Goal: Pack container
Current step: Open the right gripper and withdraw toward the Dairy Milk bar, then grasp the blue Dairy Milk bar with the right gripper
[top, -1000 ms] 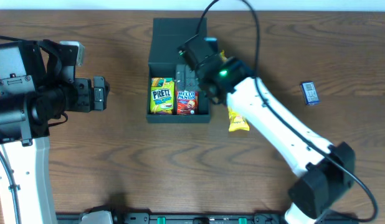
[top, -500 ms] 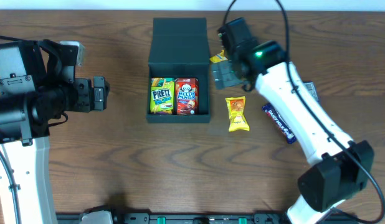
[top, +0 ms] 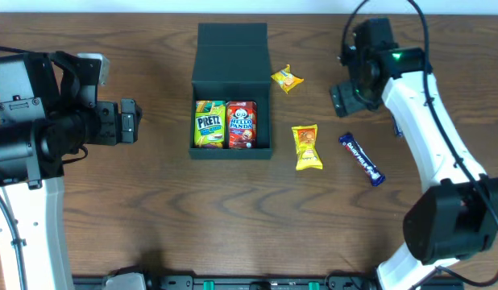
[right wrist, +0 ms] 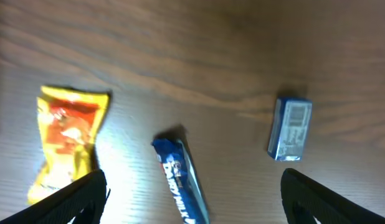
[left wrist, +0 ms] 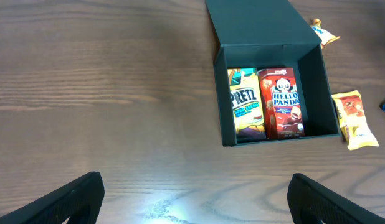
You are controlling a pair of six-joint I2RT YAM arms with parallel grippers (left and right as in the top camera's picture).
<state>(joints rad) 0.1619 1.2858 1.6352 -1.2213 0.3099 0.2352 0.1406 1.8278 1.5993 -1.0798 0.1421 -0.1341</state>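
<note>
The dark container (top: 231,72) stands open at the table's middle back, its flap lid lying flat behind it. It holds a Pretz box (top: 209,124) and a Hello Panda box (top: 242,124); both show in the left wrist view (left wrist: 243,104) (left wrist: 283,103). My right gripper (top: 343,98) is open and empty, to the right of the container, above a blue chocolate bar (right wrist: 180,180) (top: 361,159). A yellow snack bag (top: 306,147) (right wrist: 65,142) lies right of the container. My left gripper (left wrist: 192,199) is open and empty, far left of the container.
A small orange-yellow snack packet (top: 286,79) lies beside the container's lid. A small blue box (right wrist: 289,128) lies on the table to the right, hidden under my right arm in the overhead view. The table's back edge runs just behind the container.
My right arm has swung from over the container to the right. The Hello Panda box now sits uncovered in the container. The left arm has not moved.
</note>
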